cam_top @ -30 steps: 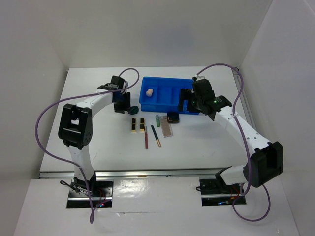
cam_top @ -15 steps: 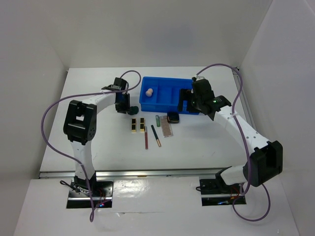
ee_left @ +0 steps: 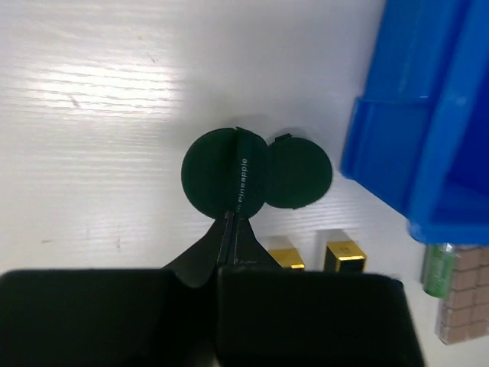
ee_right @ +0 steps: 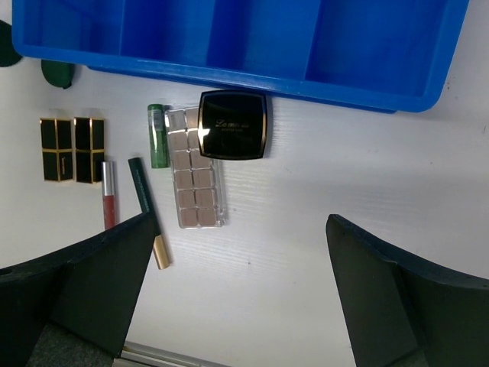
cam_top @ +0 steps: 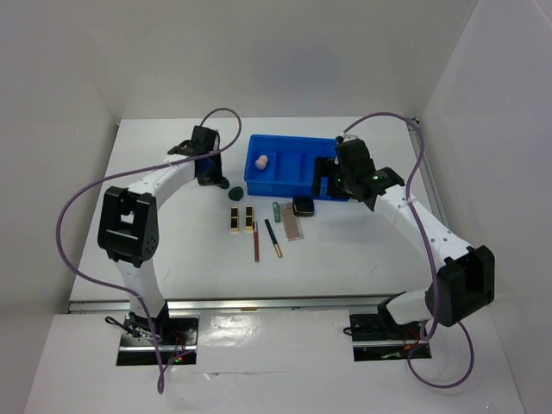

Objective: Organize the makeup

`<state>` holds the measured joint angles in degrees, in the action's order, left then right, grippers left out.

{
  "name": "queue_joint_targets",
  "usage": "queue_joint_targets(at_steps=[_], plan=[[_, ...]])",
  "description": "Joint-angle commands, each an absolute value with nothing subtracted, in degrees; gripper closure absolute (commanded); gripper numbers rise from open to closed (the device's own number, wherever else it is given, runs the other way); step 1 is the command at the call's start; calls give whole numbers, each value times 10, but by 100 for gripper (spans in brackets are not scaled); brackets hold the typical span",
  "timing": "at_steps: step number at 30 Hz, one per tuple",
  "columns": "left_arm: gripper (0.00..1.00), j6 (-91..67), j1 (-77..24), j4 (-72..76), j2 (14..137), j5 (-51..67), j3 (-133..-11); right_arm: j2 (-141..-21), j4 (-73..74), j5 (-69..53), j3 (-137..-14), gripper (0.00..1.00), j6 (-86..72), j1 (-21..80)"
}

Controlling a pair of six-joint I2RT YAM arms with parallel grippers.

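Observation:
My left gripper (ee_left: 232, 218) is shut, its tips pinching the edge of a dark green sponge (ee_left: 210, 172) with a printed band, held above the table. A second dark green round piece (ee_left: 302, 172) lies on the table beside it. The peach egg sponge (cam_top: 262, 160) sits in the blue bin (cam_top: 297, 138). In front of the bin lie the black square compact (ee_right: 233, 125), pinkish palette (ee_right: 197, 183), green tube (ee_right: 157, 136), two black-gold lipstick tubes and two thin pencils (ee_right: 108, 202). My right gripper (ee_right: 241, 220) hangs open and empty above them.
The blue bin has several compartments, and its near wall (ee_right: 229, 69) runs just behind the compact. White walls enclose the table on the left, back and right. The arm cables loop above both arms.
The left gripper closed fully and drew up a little and toward the back of the table. The right arm has not moved.

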<state>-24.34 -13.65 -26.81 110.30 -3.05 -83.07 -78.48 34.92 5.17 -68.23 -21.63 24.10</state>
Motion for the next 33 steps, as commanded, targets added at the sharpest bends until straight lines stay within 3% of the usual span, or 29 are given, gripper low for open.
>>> queue_joint_targets(at_steps=[1, 6, 12, 26, 31, 32, 33], plan=[[100, -244, -127, -279, 1035, -56, -834, -792, 352, 48, -696, 0, -219, 237], [100, -238, -116, -300, 980, -50, -865, -792, 347, 48, -691, 0, -219, 237], [100, -233, -152, -287, 1005, 32, -950, -787, 352, 59, -691, 0, -219, 237], [100, -283, -214, -322, 1263, 44, -1235, -736, 386, 76, -697, 0, -240, 237], [82, -291, -219, -315, 1241, 19, -1211, -724, 391, 83, -692, 0, -240, 237], [72, -291, -219, -315, 1233, 13, -1211, -724, 391, 77, -692, 0, -240, 237], [43, -291, -219, -315, 1233, 8, -1211, -724, 391, 77, -692, 0, -240, 237]])
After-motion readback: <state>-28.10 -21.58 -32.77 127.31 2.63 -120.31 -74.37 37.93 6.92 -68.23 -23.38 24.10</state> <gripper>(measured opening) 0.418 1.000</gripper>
